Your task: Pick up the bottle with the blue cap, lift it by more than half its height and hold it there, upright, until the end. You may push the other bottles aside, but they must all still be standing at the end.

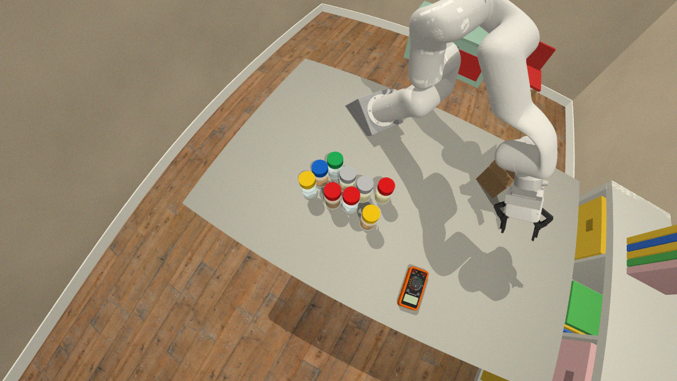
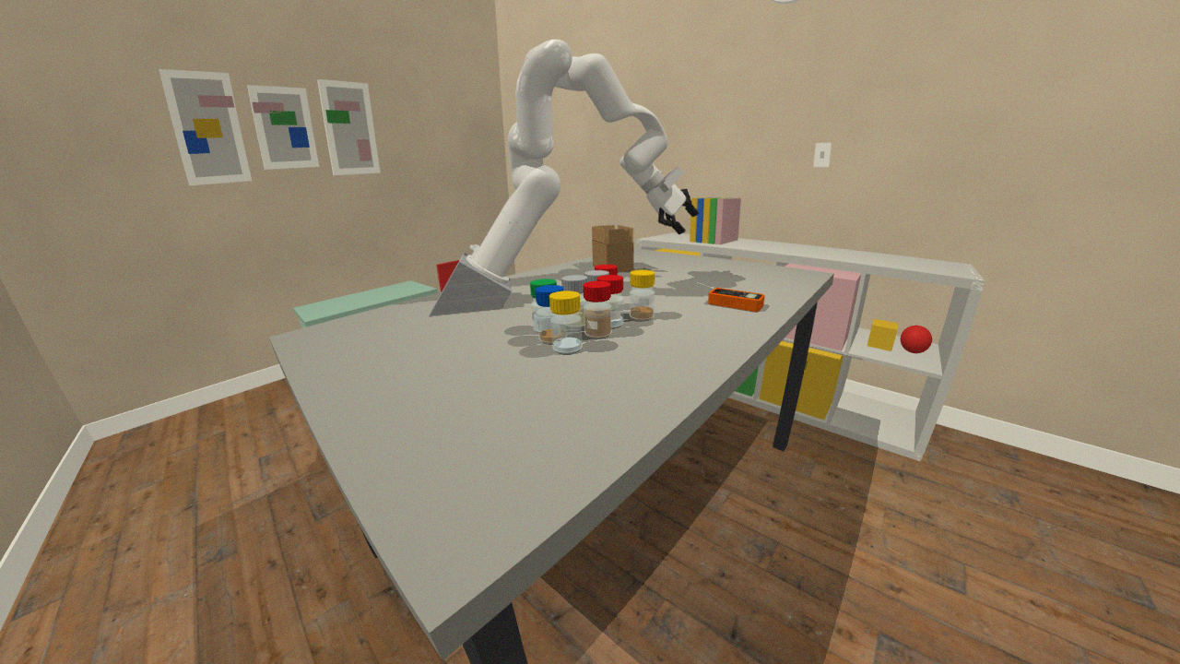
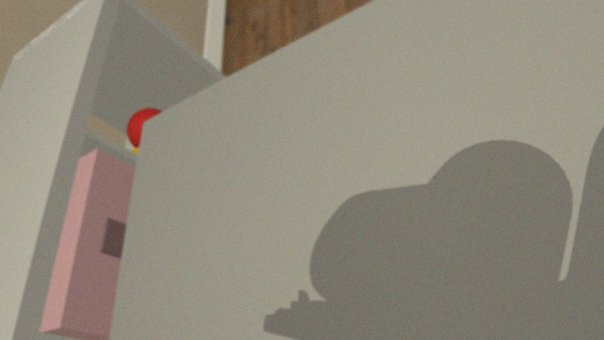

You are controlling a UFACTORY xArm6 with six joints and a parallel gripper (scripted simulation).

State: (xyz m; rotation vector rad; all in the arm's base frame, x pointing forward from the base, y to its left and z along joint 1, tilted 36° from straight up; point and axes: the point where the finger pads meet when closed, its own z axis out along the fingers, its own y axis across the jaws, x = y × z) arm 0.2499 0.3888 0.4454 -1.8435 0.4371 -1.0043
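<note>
The blue-capped bottle stands at the cluster's far-left edge, hemmed by green-capped and yellow-capped bottles, open table beyond, while the gripper hangs fully open, empty, well apart near the shelf.

My arm: glossy white, thick rounded links, bulbous joints, smooth shells. Base: grey wedge plate, round flange with ring of small bolts. Wrist ends in boxy pale-grey gripper housing. My fingers: black, thin, angular, two of them. Brown square cardboard box beside wrist.
</note>
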